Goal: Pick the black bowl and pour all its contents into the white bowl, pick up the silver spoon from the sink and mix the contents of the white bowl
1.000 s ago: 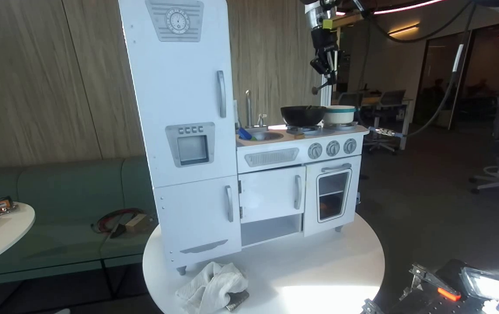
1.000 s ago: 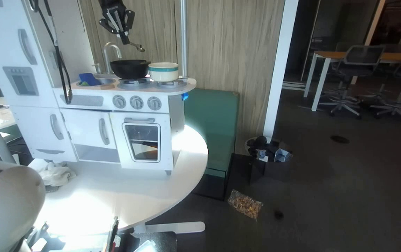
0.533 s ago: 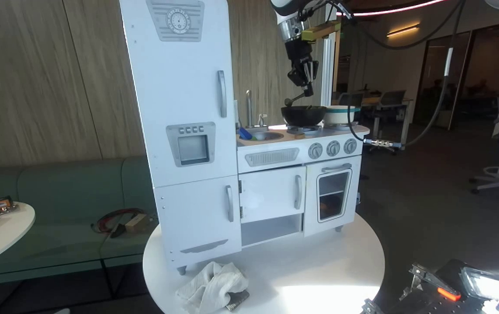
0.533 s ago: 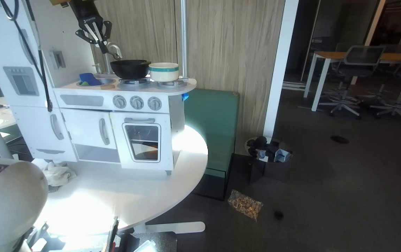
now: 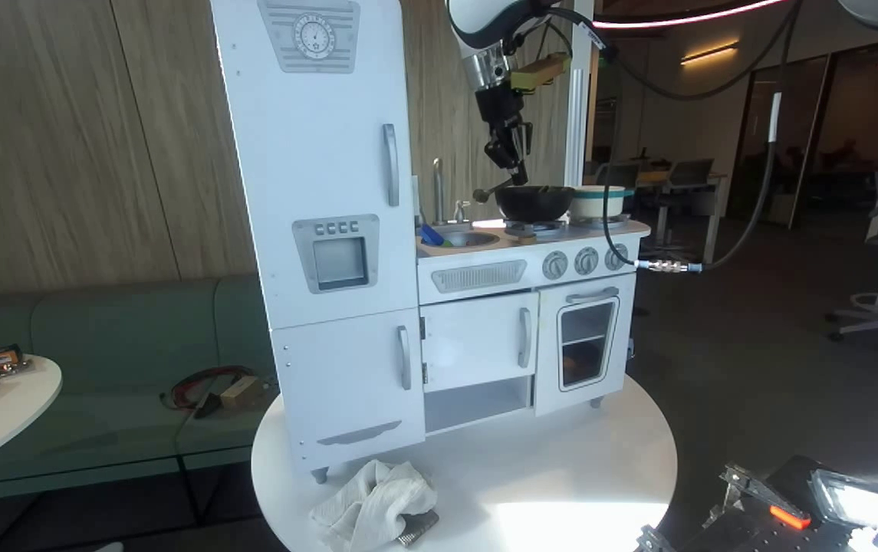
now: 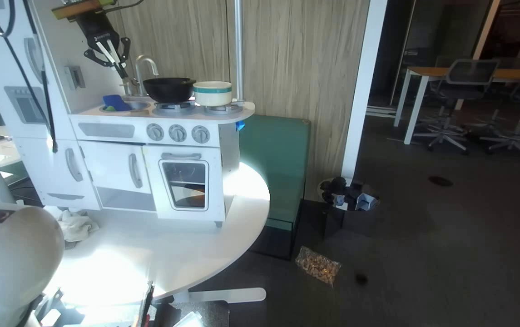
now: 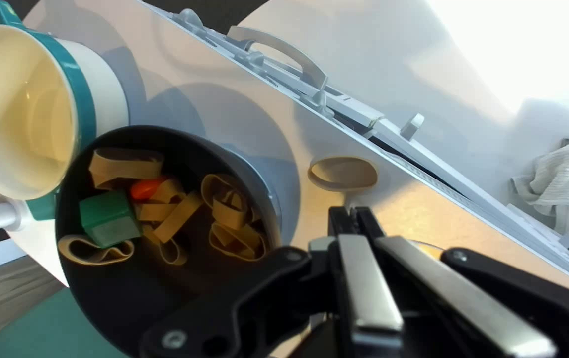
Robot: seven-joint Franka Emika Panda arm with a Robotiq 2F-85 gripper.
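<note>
Since my gripper swung down toward round grey sink, jaws stay pinched on silvery metal spoon; wide round black bowl, loaded, on burner beside teal-banded white bowl: pouring seems undone.

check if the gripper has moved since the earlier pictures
Yes: in both exterior views, the gripper has moved down and closer to the fridge, which hasn't shifted.

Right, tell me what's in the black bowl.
The black bowl holds tan strips, a green block and an orange piece. Anything beneath them is covered; in the wrist view the gripper hides part of it.
</note>
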